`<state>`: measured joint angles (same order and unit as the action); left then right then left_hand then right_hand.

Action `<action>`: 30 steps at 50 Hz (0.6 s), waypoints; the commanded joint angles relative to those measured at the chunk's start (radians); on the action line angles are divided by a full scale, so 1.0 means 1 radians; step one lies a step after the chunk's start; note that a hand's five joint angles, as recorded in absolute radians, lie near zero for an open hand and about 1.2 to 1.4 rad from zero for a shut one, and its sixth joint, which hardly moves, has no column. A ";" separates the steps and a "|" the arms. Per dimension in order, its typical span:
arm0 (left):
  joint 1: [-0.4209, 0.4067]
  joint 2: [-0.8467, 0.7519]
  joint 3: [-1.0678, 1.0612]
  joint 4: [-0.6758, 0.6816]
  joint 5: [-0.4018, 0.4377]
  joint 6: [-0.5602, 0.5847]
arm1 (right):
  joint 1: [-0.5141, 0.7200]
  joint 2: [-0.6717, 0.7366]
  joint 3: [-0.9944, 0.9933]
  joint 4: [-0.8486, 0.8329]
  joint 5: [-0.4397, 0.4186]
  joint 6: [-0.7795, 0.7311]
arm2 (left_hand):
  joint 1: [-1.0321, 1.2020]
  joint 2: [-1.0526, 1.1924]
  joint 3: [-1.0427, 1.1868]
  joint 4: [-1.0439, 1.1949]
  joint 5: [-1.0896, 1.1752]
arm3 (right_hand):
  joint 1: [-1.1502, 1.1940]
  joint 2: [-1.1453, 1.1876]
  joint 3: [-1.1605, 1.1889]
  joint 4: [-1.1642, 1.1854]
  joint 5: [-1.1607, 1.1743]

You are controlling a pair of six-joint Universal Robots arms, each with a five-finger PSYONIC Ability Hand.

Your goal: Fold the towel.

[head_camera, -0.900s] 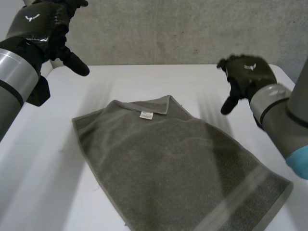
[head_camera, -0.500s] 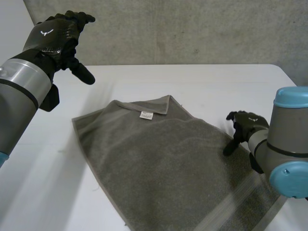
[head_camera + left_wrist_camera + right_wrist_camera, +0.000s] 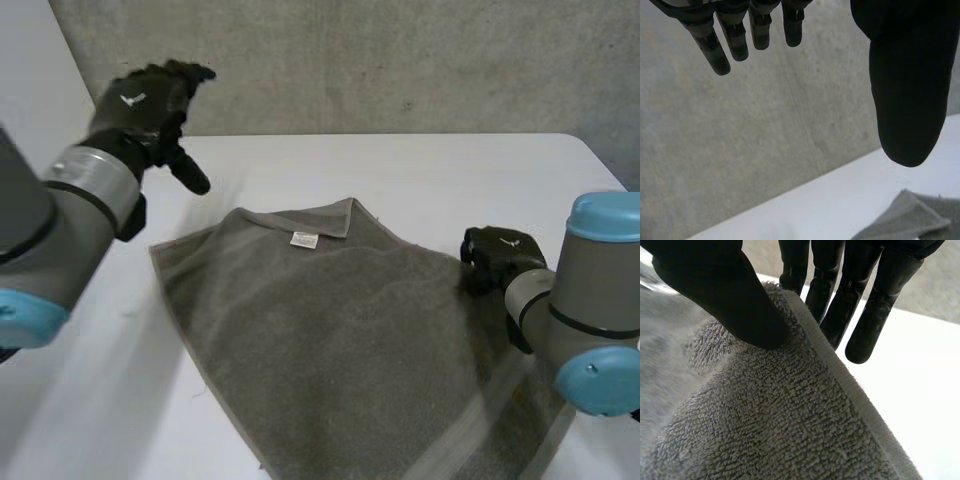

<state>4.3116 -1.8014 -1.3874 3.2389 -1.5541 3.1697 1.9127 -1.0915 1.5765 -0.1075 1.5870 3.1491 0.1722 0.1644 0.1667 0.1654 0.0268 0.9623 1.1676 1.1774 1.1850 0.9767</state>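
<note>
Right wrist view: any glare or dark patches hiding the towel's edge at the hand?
Right wrist view: no glare; the towel is evenly lit, its hem plain between the thumb and fingers of the right hand, which pinch it. Head view: even light, but the right arm covers the towel's near corner.

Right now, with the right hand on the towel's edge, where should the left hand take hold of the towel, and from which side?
Probably the towel's left corner, approached from the left, fingers sliding under the hem. It lies flat at the cloth's outer point, nearest the open left hand, opposite the edge the right hand pinches.
</note>
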 commanded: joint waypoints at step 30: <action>-0.175 -0.704 0.398 0.056 0.585 0.167 | 0.178 -0.456 0.221 0.170 -0.311 -0.406 | 0.267 0.275 0.273 0.274 0.238 | 0.434 0.229 0.219 0.211 0.245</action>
<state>4.1575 -2.4817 -0.9863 3.2914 -0.9647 3.3018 2.1028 -1.5489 1.7917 0.0627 1.2772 2.7554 0.1776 0.1727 0.1766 0.1759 0.0267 0.9623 1.1676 1.1800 1.1854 0.9795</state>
